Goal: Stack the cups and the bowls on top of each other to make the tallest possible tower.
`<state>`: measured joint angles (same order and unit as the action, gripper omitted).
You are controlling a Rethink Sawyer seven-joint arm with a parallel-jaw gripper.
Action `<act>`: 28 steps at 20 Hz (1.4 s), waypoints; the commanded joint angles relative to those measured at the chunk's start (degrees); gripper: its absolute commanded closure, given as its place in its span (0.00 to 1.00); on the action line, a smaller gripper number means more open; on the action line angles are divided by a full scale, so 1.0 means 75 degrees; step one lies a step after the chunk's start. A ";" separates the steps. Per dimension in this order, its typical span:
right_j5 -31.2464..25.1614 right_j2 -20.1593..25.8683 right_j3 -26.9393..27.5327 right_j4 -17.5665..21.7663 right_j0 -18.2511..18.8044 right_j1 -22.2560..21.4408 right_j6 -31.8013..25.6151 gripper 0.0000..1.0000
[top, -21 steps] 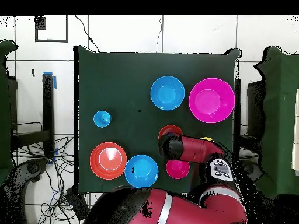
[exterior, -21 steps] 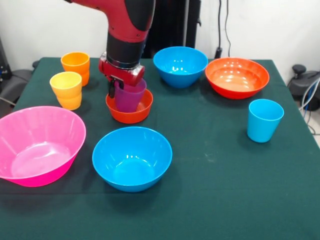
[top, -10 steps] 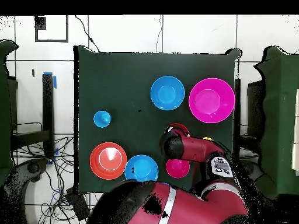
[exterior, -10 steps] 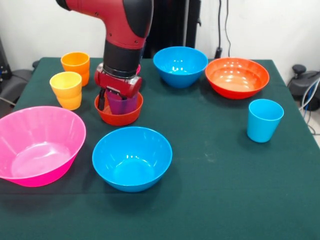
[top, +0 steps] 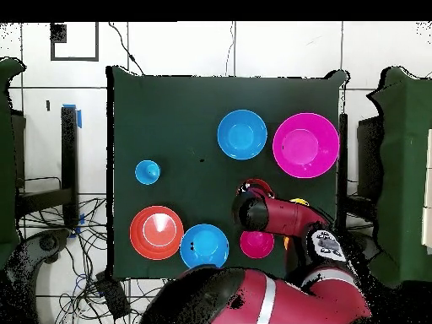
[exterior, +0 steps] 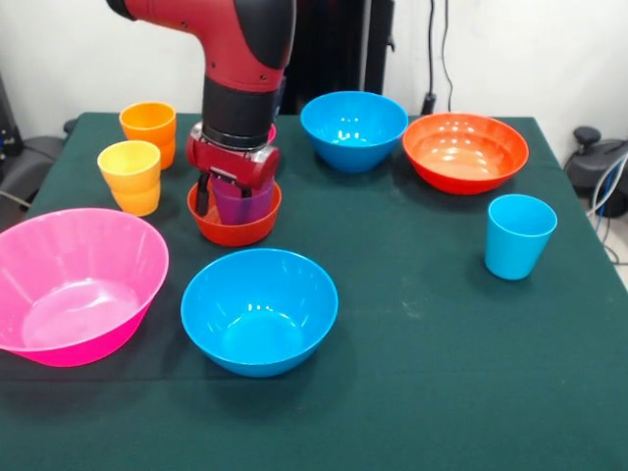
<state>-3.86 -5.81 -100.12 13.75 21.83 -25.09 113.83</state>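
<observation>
Here my gripper (exterior: 224,188) hangs straight down over the upright purple cup (exterior: 241,203), fingers open at its rim, the cup standing inside the small orange-red bowl (exterior: 234,226) directly beneath me.

A dark green cloth (exterior: 442,353) is spread over the table. Black cables (exterior: 439,49) are seen hanging against the pale wall (exterior: 549,49) behind it. In the overhead view, a tiled floor (top: 169,46) is shown, a strip of blue tape (top: 79,116) is stuck beside the cloth, and tangled wires (top: 59,253) are gathered beside the table.
</observation>
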 commanded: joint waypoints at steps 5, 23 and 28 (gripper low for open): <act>-0.1149 0.1379 -0.1185 -0.0021 0.0337 -0.1232 0.0344 0.00; -0.3324 0.1266 -0.2044 -0.0349 0.0356 -0.4103 -0.0105 0.00; -0.3623 0.1311 -0.2202 -0.0452 0.0367 -0.4442 -0.0120 0.00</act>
<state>-23.40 -1.54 -112.23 12.19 24.75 -54.41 113.83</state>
